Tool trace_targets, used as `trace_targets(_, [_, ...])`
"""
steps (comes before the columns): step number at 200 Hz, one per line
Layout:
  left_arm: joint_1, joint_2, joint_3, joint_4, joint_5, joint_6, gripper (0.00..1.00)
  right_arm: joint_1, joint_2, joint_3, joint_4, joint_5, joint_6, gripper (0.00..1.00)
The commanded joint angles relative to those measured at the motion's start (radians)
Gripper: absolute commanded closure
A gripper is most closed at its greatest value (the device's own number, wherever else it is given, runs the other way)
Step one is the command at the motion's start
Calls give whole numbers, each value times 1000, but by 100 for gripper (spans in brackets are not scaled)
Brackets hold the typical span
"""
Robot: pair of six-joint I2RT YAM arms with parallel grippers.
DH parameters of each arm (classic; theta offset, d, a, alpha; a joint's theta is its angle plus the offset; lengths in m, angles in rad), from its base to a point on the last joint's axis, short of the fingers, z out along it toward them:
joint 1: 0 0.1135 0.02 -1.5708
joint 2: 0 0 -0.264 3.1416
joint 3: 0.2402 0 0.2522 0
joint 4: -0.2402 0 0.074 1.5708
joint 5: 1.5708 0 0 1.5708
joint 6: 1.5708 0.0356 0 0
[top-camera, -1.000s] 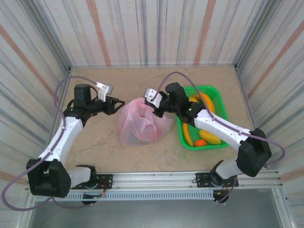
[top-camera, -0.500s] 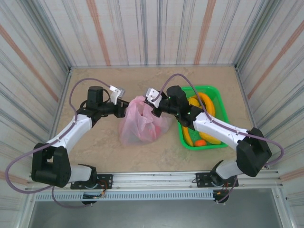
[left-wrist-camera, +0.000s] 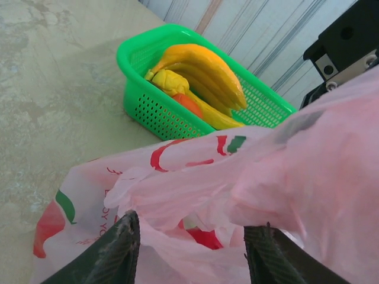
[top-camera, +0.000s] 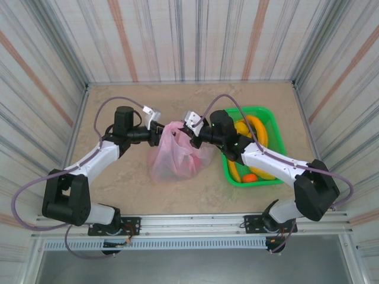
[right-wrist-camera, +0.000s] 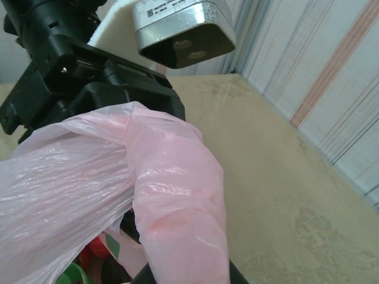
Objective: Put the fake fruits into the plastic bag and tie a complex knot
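The big change from a second ago is the left arm. Back then the left gripper point(top-camera: 161, 131) was hanging just off the far side of the pink bag point(top-camera: 173, 158) from the green basket point(top-camera: 269, 111), almost touching the plastic. Now it's swung in toward the basket and sits right up against the bag's top edge. In its wrist cam the two dark fingers point(left-wrist-camera: 112, 254) stand a fair way apart with loose pink film bunched between them, so it's parted and not clamped on anything as far as I can see.

The right gripper point(top-camera: 189, 134) has barely shifted. It's at the bag's top, just off the basket's left side, and a touch closer to the left one than before. It's pinched closed on a twisted pink handle point(right-wrist-camera: 174, 195), which rises out of the jaws in its own cam, with the left arm's black gripper body right behind it.

The bag hasn't gone anywhere and is still just beside the basket's left wall, though its top looks drawn up tighter between the two grippers. A red piece point(left-wrist-camera: 204, 238) shows through the film. The yellow bananas point(top-camera: 256, 126) and an orange ball point(top-camera: 249, 177) are still in the basket, same as before.
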Motion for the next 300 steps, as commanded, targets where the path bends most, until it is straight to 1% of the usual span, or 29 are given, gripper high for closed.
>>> trace_targets(1, [-7, 14, -1, 79, 51, -35, 55, -12, -35, -13, 35, -40, 59, 100])
trace_targets(32, [-10, 24, -1, 103, 84, -51, 59, -13, -31, -15, 35, -48, 76, 100])
trace_targets(82, [-12, 7, -3, 104, 109, -50, 58, -13, -19, -10, 24, -25, 76, 100])
trace_targets(99, [-12, 2, -4, 106, 103, -50, 59, -13, -19, -10, 27, -34, 81, 100])
trace_targets(114, [-12, 3, -1, 106, 103, -53, 65, -13, -22, -13, 31, -41, 88, 100])
trace_targets(181, [-12, 4, 2, 95, 101, -55, 100, -13, -22, -13, 20, -34, 96, 100])
trace_targets(221, [-12, -5, -3, 88, 95, -46, 100, -21, -29, -7, -6, -16, 98, 100])
trace_targets(253, [-12, -12, -3, 64, 81, -29, 100, -30, -47, 11, -47, -25, 105, 79])
trace_targets(268, [-12, -14, -3, 59, 76, -25, 100, -35, -63, 21, -80, -27, 113, 65])
trace_targets(282, [-12, -15, -3, 59, 75, -26, 100, -47, -85, 28, -117, -43, 127, 56])
trace_targets(292, [-12, -15, -3, 58, 77, -27, 100, -57, -108, 33, -143, -60, 142, 46])
trace_targets(300, [-13, -15, -3, 58, 77, -28, 100, -65, -128, 37, -167, -77, 155, 39])
